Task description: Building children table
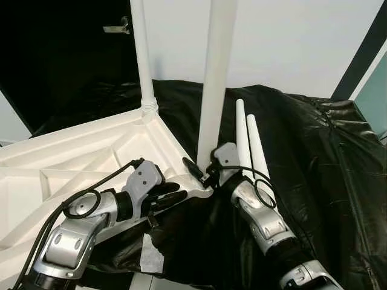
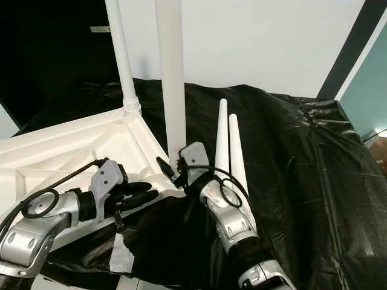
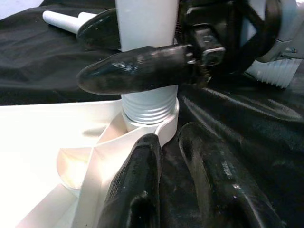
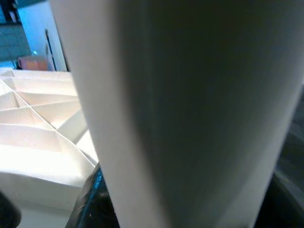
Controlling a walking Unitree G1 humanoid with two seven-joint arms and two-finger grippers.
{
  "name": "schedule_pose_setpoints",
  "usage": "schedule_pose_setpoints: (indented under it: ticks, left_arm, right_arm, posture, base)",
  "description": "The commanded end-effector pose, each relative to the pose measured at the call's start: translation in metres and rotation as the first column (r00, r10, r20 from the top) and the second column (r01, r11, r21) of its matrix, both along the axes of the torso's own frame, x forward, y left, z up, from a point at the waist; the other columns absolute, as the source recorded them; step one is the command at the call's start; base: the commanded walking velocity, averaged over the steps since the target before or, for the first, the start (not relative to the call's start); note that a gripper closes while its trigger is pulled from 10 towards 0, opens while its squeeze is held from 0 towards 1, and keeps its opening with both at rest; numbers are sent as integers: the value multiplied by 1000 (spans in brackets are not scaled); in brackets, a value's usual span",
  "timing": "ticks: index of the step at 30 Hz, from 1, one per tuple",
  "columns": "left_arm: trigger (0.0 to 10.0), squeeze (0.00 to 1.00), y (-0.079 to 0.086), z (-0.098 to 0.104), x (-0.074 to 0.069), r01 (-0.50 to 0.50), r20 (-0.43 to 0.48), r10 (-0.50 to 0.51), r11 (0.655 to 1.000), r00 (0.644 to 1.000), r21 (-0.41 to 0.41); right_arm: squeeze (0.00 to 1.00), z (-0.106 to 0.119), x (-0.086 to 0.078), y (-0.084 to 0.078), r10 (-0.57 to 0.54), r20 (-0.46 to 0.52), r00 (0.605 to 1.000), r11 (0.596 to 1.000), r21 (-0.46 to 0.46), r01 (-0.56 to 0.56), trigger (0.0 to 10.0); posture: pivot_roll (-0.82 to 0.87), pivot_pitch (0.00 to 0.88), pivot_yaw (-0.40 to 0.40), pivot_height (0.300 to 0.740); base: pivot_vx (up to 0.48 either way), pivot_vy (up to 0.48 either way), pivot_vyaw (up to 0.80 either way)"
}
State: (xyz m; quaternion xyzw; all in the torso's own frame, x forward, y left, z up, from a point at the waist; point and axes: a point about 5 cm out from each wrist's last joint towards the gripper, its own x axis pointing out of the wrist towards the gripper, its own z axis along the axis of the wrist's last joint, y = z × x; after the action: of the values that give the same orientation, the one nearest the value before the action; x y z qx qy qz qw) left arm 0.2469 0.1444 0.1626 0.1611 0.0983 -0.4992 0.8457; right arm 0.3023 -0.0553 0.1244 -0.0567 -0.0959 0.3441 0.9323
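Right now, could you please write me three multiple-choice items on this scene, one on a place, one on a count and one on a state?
1. Where do the loose white tapered plastic legs lie?
A. on the black plastic sheet
B. inside the tabletop
C. on the floor

2. How many legs stand upright in the upturned white ribbed plastic tabletop?
A. one
B. two
C. four

3. What is the right gripper doing?
A. hanging idle
B. holding a loose leg
C. clamping the near upright leg

Answers:
1 A, they rest on the black plastic sheet beside the right arm.
2 B, one at the far corner, one at the near corner.
3 C, its jaws close round that leg's base; the left gripper rests by the corner.
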Motion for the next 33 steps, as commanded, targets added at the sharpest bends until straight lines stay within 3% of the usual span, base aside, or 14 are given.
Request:
schedule_pose_setpoints:
  ticks: [1, 9, 15, 29, 33]
  left_arm:
    - [10000, 0, 4, 2, 2, -54, 19, 54, 999, 998, 5]
    - [10000, 0, 5, 3, 2, -56, 20, 55, 998, 998, 6]
    - [10000, 0, 5, 3, 2, -56, 19, 56, 998, 998, 9]
    - [10000, 0, 6, 3, 2, -59, 20, 58, 998, 998, 9]
    - [10000, 0, 6, 3, 1, -60, 19, 60, 998, 998, 8]
  right_arm:
    - [0, -29, -7, -12, -15, -100, 995, 999, -39, 11, 10000]
    - [0, -32, -11, -13, 3, -82, 997, 999, -32, -6, 10000]
    - [0, -38, -3, -17, 9, -220, 975, 1000, -3, -10, 10000]
    - [0, -33, 4, -19, 4, -215, 977, 996, -86, -23, 10000]
    - [0, -31, 4, -16, -65, -188, 980, 995, -84, 50, 10000]
  posture:
    - [102, 0, -34, 740]
    - [104, 0, -31, 740]
    - [104, 0, -31, 740]
    - [106, 0, -38, 740]
    - [106, 0, -40, 740]
  base:
    - [0, 0, 0]
    - [0, 0, 0]
    - [0, 0, 0]
    - [0, 0, 0]
    - [0, 0, 0]
